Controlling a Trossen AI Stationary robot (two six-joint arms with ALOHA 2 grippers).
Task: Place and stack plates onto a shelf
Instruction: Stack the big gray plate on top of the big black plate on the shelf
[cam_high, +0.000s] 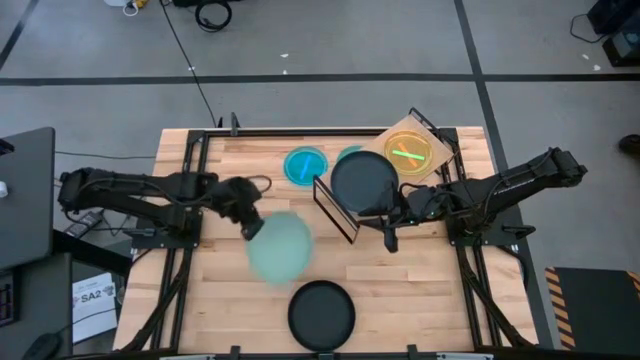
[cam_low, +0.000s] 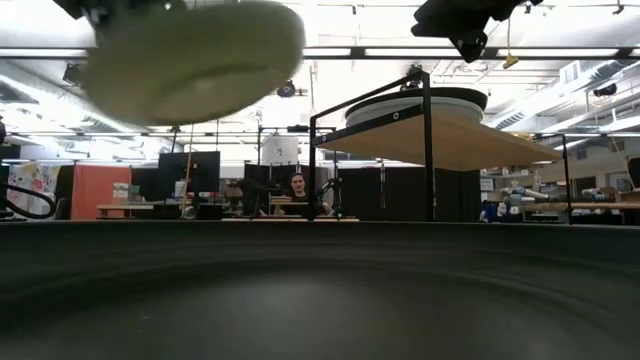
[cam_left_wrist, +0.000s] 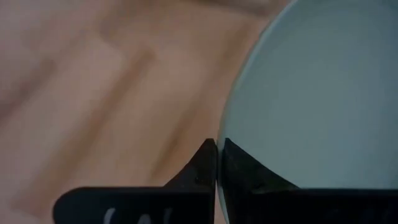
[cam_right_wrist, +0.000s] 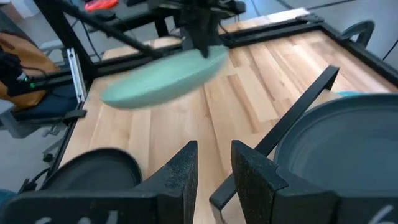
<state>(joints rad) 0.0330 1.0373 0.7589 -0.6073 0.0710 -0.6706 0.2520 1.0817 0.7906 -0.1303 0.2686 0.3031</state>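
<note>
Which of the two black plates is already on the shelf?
The black round plate beside the right gripper; the other black plate lies on the tabletop at the near edge.

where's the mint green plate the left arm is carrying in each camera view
High view: the round mint green plastic plate sits left of centre, at the left claw.
Low view: upper left, seen from beneath.
Left wrist view: fills the right side, its rim pinched between the claw's fingers.
Right wrist view: upper middle, held above the tabletop.
Shared landmark: the round black plastic plate on the wire-framed wooden shelf.
</note>
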